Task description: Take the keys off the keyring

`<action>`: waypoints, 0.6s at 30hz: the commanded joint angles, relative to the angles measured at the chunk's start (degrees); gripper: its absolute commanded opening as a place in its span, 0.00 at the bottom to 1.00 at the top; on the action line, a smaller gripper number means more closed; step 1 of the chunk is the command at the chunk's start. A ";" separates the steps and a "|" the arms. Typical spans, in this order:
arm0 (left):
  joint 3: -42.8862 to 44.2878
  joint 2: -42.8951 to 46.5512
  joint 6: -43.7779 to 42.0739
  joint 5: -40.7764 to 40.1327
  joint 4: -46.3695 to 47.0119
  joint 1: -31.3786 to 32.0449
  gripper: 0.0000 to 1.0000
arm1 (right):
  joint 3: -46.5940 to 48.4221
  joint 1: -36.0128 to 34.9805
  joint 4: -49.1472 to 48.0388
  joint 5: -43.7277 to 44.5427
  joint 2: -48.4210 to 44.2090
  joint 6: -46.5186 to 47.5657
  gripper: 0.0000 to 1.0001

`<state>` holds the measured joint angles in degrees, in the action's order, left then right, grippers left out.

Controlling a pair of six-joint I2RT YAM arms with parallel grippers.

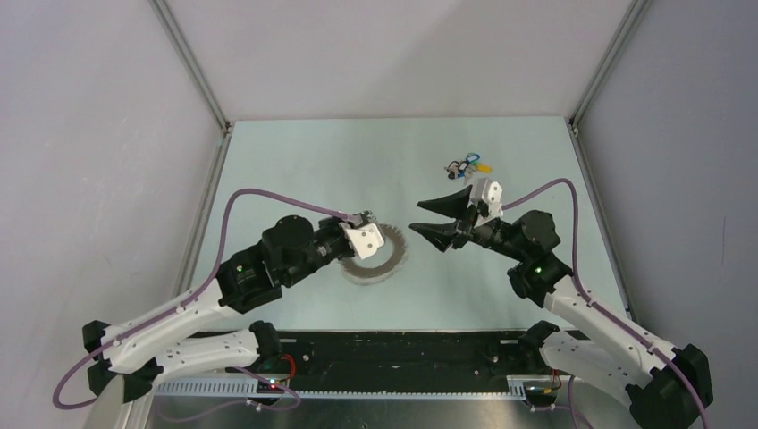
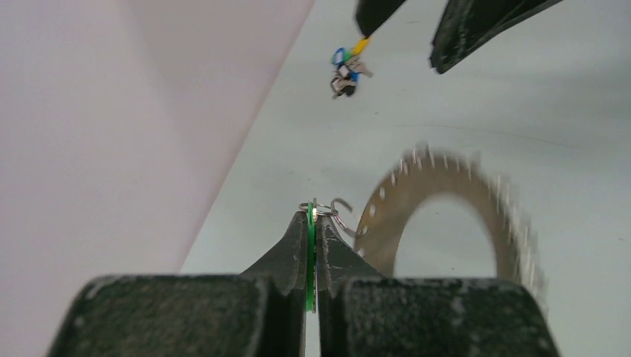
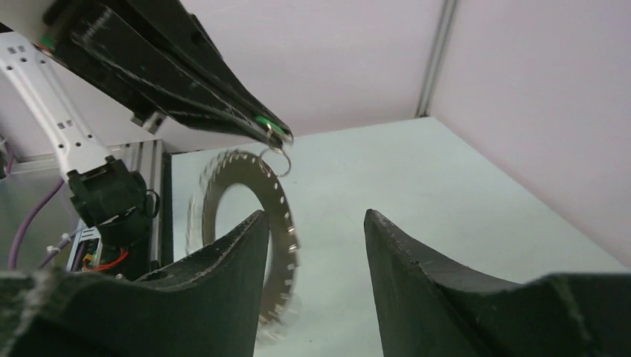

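My left gripper [image 1: 366,221] is shut on a key with a green plastic head [image 2: 310,253], held edge-on between the fingertips. A small wire loop joins the key to the large grey toothed keyring [image 1: 380,259]. The keyring hangs below and beside the left fingertips, tilted up on edge, and looks blurred in the left wrist view [image 2: 446,175] and the right wrist view [image 3: 285,223]. My right gripper [image 1: 415,217] is open and empty, a short way right of the keyring and pointing at it. In the right wrist view the green key [image 3: 262,121] shows at the left fingertips.
A small bunch of keys with blue and yellow heads [image 1: 467,166] lies on the pale table at the back right, behind the right gripper; it also shows in the left wrist view [image 2: 346,71]. Grey walls and frame posts enclose the table.
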<state>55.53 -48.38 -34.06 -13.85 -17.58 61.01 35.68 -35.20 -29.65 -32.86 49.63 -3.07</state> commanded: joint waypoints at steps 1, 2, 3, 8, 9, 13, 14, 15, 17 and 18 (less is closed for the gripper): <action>-0.39 0.47 -0.27 6.04 5.25 0.25 0.02 | 0.09 -2.04 -7.15 -2.78 0.35 2.81 0.54; -0.49 0.83 -0.05 6.55 5.27 0.25 0.02 | 0.09 -2.28 -8.31 -3.38 0.60 2.83 0.54; -0.57 0.96 0.00 6.73 5.28 0.25 0.02 | 0.16 -2.48 -8.89 -3.72 0.80 2.82 0.54; -1.13 1.80 -0.38 6.96 5.65 0.25 0.02 | 1.53 -3.43 -10.72 -6.82 4.12 4.40 0.48; -1.41 1.89 -0.43 6.97 5.77 0.25 0.02 | 2.16 -3.54 -10.75 -7.34 4.58 4.48 0.44; -1.68 2.20 -0.46 6.61 6.53 0.25 0.01 | 3.93 -3.78 -10.62 -8.27 7.07 4.73 0.37; -1.67 2.22 -0.36 6.54 6.65 0.25 0.01 | 4.21 -3.90 -10.61 -8.44 7.77 4.78 0.37; -1.70 2.21 -0.33 6.59 6.81 0.25 0.01 | 4.64 -3.95 -10.61 -8.75 8.08 4.76 0.36; -1.73 2.20 -0.24 6.93 6.83 0.29 0.00 | 5.18 -4.34 -10.61 -9.02 9.27 4.78 0.36; -1.72 2.18 -0.11 7.26 6.85 0.26 0.00 | 5.45 -4.48 -10.61 -9.26 9.53 4.80 0.36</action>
<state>53.67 -47.55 -34.06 -8.03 -15.09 61.01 37.23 -38.89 -37.17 -40.25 58.22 0.80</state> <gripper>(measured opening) 0.034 0.368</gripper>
